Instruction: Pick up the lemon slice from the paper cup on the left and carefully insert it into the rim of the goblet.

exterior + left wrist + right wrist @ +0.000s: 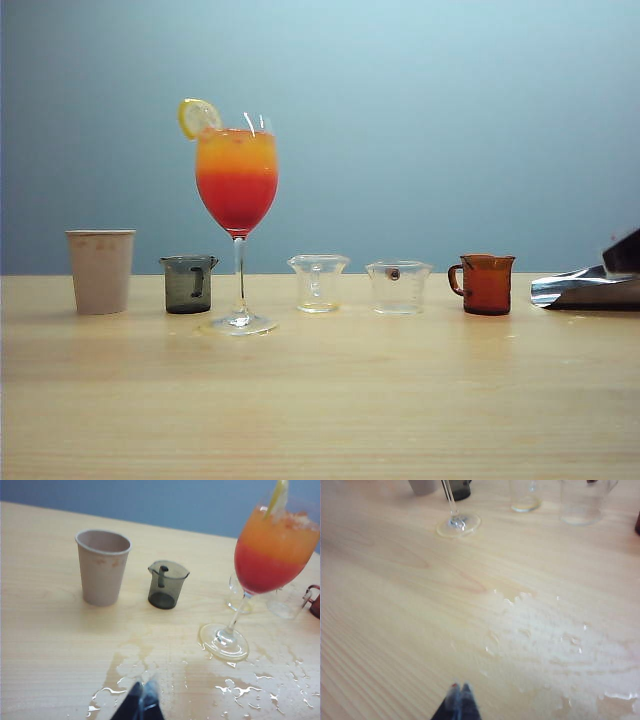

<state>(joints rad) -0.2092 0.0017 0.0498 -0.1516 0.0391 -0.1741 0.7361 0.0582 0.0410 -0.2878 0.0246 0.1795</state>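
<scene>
Left pincer [142, 700], clenched and empty, hovers over the wet counter [45, 645]; the goblet [270, 555] stands at its two o'clock, lemon slice [198, 117] already upright on its rim. Right pincer [460, 692], also clenched empty, sits farther off.

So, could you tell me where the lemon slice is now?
In the exterior view, the lemon slice sits on the goblet's rim, left side, above the grey jug.

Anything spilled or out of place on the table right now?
Yes. Clear liquid is puddled on the table in front of the goblet, shown in both wrist views. The lemon slice sits on the goblet's rim. Both tools are shut, holding nothing.
</scene>
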